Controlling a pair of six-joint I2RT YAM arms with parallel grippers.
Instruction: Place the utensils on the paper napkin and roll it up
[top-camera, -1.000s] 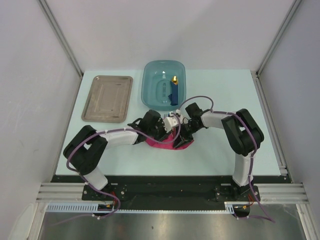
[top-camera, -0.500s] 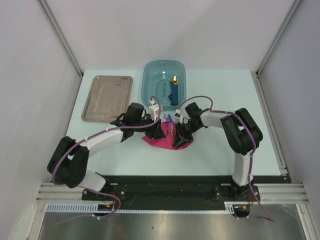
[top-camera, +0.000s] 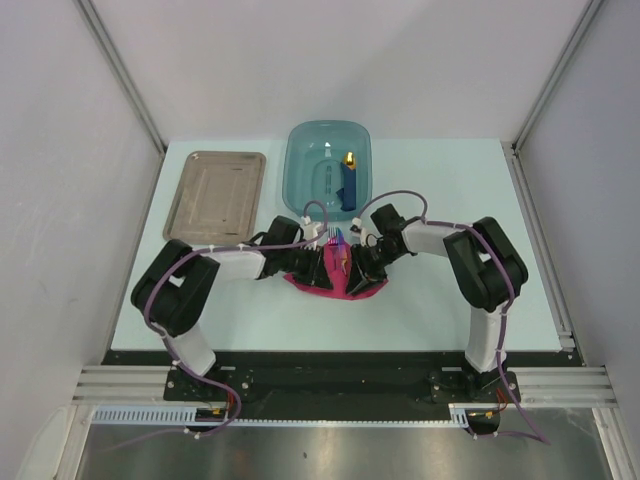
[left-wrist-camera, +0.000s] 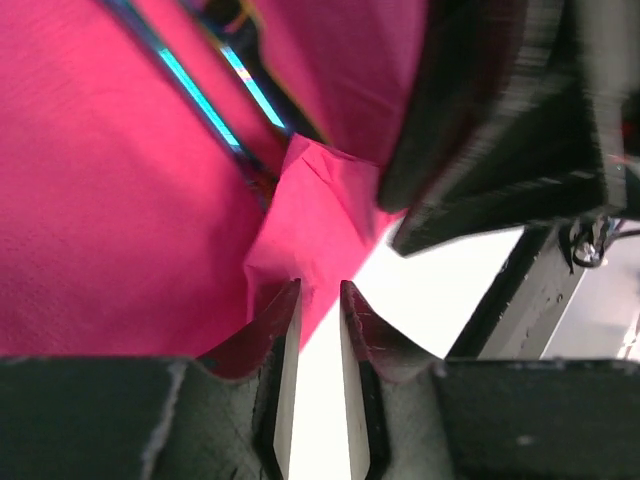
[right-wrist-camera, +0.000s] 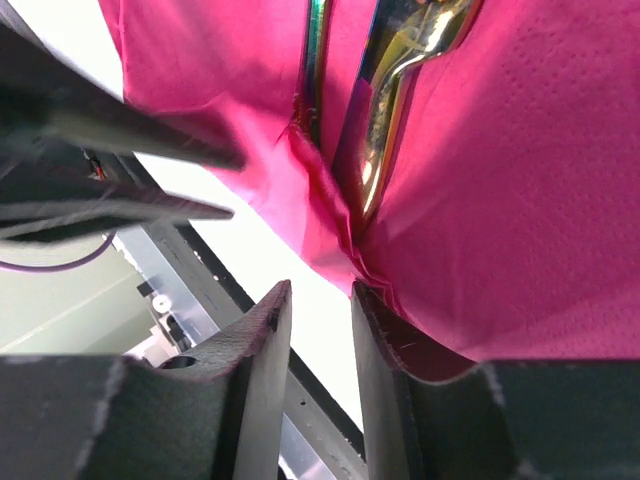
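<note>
Paper napkin sits mid-surface, at 6 o'clock of the teal tub, bunched between both arms. Utensils lie inside the fold. In the top view their long axis runs 12–6, ends poking out at 12 o'clock.

Left gripper: jaws a narrow gap apart, pink fold at the tips. Right gripper: same. Cannot tell if either actually pinches paper.

Handling, judged: napkin is light, limp and tears easily, so take it by the doubled edge. Utensils are stiff, slick metal and likely to slide out lengthwise. Roll across their long axis.
</note>
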